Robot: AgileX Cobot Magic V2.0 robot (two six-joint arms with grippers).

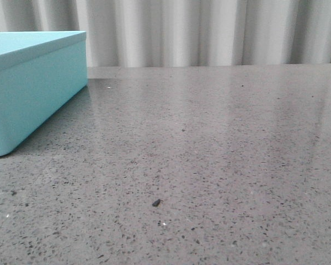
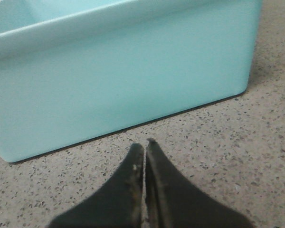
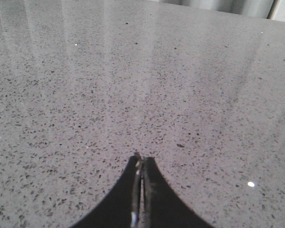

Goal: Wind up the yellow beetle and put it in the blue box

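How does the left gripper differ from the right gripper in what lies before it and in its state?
The left gripper faces the side wall of the blue box, with a strip of bare table between them; the right gripper faces only the speckled grey table, with no box in its view. Both have dark fingers closed together, and both hold nothing. The yellow beetle appears in no view.

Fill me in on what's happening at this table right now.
Nothing is being handled at the moment. The left gripper is shut and empty, sitting just in front of the blue box's side wall without touching it. The right gripper is also shut and empty, over bare grey table. The box stands at the table's far left in the front view. The yellow beetle shows in none of the views, so whether it is in the box cannot be told.
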